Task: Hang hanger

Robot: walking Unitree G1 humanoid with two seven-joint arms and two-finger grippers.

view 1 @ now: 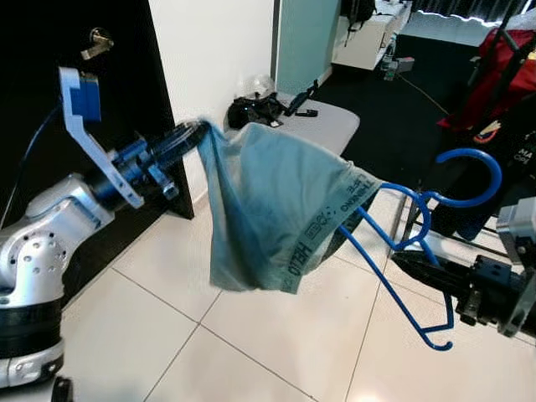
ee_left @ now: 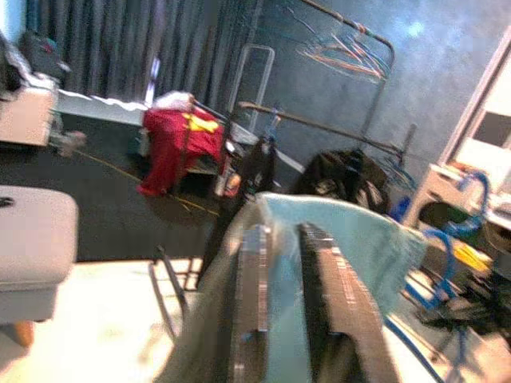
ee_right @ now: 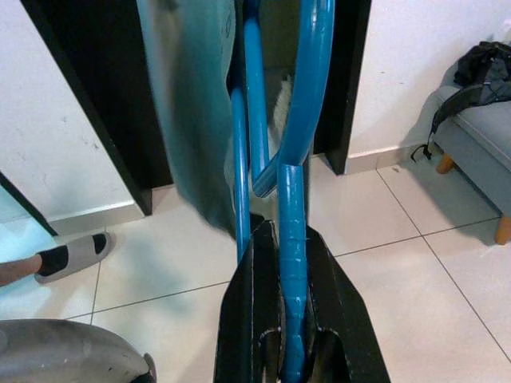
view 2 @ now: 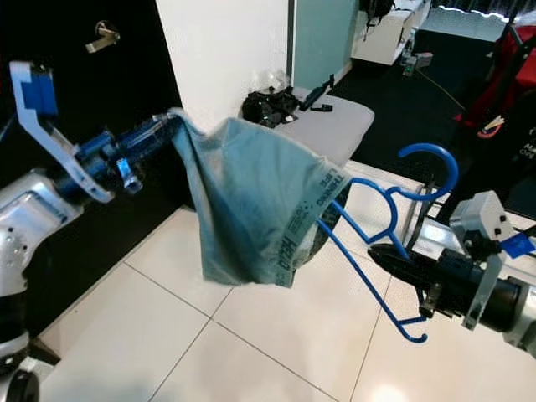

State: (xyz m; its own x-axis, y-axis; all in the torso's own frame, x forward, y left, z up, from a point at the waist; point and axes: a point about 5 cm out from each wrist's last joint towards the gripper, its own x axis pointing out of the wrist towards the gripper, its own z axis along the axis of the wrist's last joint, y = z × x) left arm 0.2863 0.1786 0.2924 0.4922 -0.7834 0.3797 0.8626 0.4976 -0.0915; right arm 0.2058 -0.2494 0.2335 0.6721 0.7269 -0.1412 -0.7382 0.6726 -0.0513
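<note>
Pinching the left corner of a teal shirt [view 1: 268, 209], the left gripper [view 1: 194, 134] is raised mid-air at left, in front of a black door [view 1: 50, 100]; its fingers [ee_left: 339, 295] are closed with fabric pressed between them in the left wrist view. Shirt hangs in the middle, draped over one end of a blue hanger [view 1: 402, 251], printed text along its lower right edge, too small to read properly. Hanger slants down to the right, hook [view 1: 473, 172] up and curling right. Right gripper [view 2: 394, 258] low at right, fingers [ee_right: 247, 319] clamped on the hanger's blue bar in the right wrist view. Far behind the shirt, a grey bench [view 1: 322, 126] with a black bag [view 1: 255, 109] on it. White tiled floor [view 1: 251, 352] below. Far right, something red [view 1: 502, 67], probably fabric on a rack, blurry. A person's foot in a slipper [ee_right: 68, 254] in the right wrist view.
</note>
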